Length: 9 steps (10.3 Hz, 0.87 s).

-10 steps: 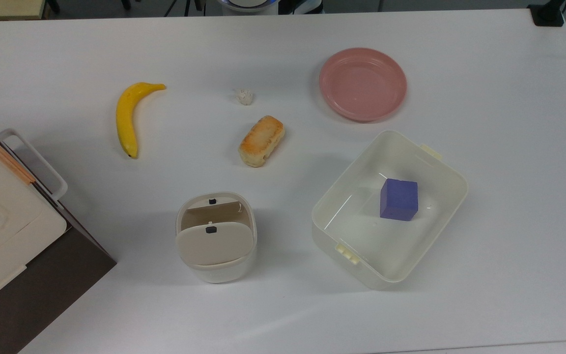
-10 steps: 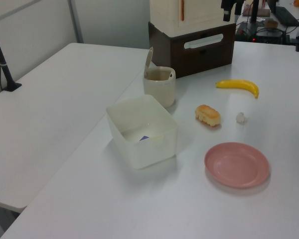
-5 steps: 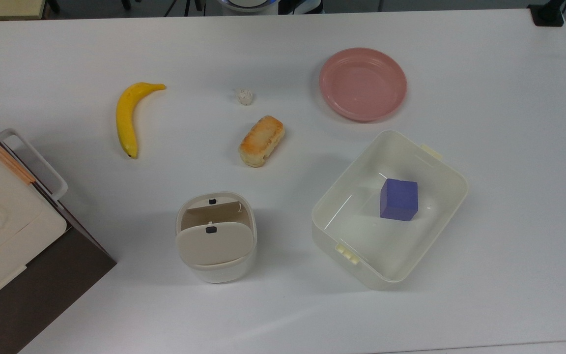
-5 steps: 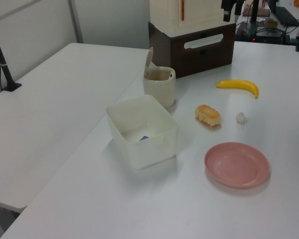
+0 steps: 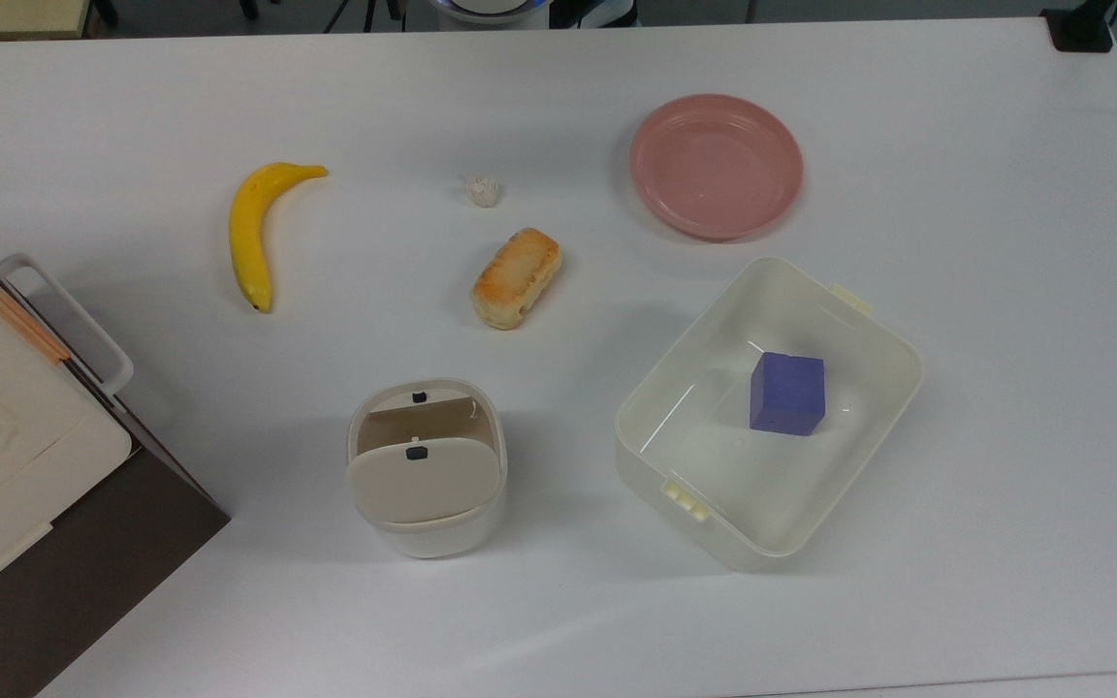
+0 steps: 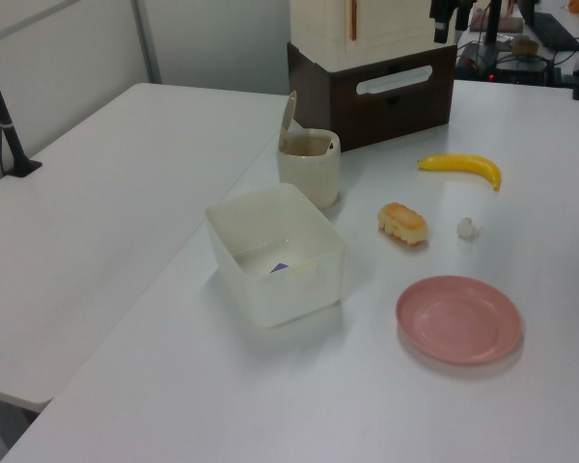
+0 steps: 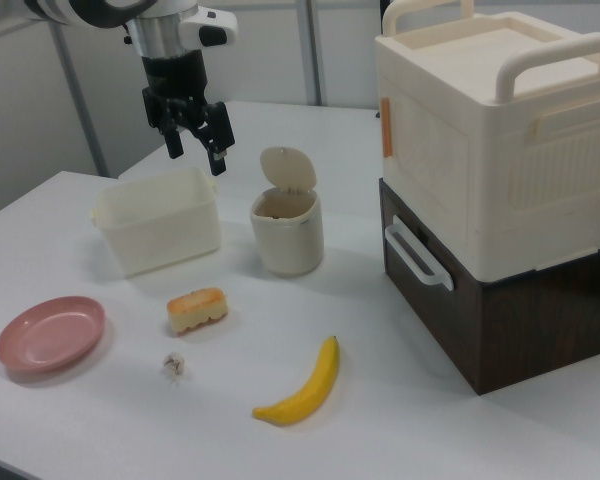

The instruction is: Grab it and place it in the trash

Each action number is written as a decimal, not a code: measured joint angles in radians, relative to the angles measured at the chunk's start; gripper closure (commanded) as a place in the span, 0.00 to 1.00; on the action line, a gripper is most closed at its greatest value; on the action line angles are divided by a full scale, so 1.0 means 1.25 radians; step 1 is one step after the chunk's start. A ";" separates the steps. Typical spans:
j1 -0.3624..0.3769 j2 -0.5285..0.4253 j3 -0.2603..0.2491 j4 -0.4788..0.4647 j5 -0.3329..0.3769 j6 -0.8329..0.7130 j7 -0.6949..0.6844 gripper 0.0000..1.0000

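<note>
**Paper wad sitting in the open, arm up high**

The little crumpled paper wad (image 5: 484, 190) is lying loose on the white bench (image 5: 985, 242). In the top view, taking the bread roll (image 5: 516, 277) as the clock centre, the wad is near it at about 11 o'clock, not touching. The banana (image 5: 255, 229) is well off at 9 o'clock, the pink plate (image 5: 716, 165) at 2 o'clock. The trash bin (image 5: 426, 467) stands at about 7 o'clock from the roll with its beige swing lid tipped up. So the roll sits between wad and bin.

The bigger cream tub (image 5: 768, 410) at 4 o'clock has a purple cube (image 5: 787, 393) inside.

In the right view the end effector (image 7: 193, 137) hangs above the tub, fingers spread apart, nothing in them. A stacked cream and brown box (image 7: 500, 190) fills the right view's right side.
</note>
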 measured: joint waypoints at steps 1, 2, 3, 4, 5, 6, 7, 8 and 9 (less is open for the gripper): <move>0.000 0.000 0.000 -0.001 0.000 0.000 0.000 0.04; 0.000 0.000 0.000 -0.001 0.000 0.000 0.000 0.02; 0.000 0.000 0.000 -0.002 0.000 -0.001 -0.006 0.00; 0.000 0.000 0.000 -0.004 0.000 -0.001 -0.016 0.00; 0.000 0.000 0.000 -0.006 0.000 -0.001 -0.020 0.00; 0.000 0.000 0.000 -0.008 0.000 -0.001 -0.023 0.00; 0.001 0.000 0.000 -0.012 0.000 -0.001 -0.026 0.00; 0.002 0.000 0.001 -0.020 0.000 -0.001 -0.029 0.00; 0.004 0.000 0.002 -0.031 0.000 -0.001 -0.031 0.00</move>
